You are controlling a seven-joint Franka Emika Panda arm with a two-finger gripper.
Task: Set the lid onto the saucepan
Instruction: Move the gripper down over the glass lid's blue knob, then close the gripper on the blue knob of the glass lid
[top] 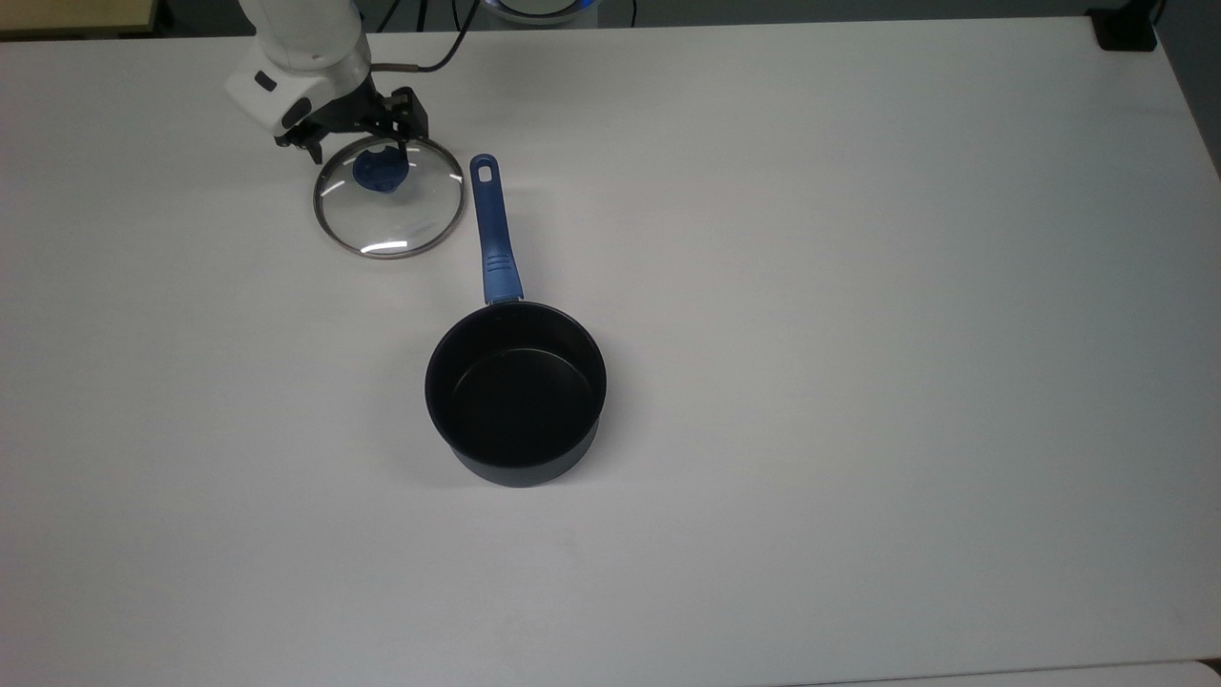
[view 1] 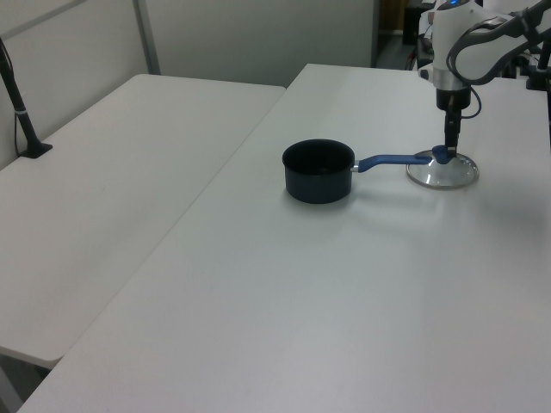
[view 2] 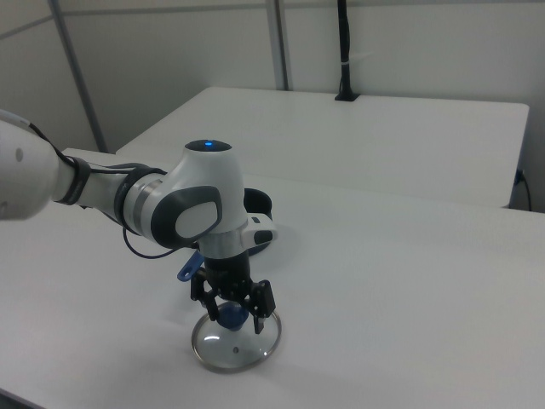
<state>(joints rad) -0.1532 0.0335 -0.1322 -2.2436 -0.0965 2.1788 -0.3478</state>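
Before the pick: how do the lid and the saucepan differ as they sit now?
The lid is flat clear glass with a metal rim; the saucepan is deep and black inside. The pincer stands open around the lid's knob, while the saucepan sits apart, empty. Both rest on the table and carry blue parts.

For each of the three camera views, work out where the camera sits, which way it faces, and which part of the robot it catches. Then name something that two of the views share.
Top view: sits high, looking down on the white table; the claw and white wrist enter at the top view's upper left.
Left view: sits low beyond the saucepan, looking along the table toward the lid; arm at the left view's upper right.
Right view: sits close on the lid's side, facing the arm, which hides most of the saucepan.
Shared: top and right views show the open claw straddling the lid's blue knob.
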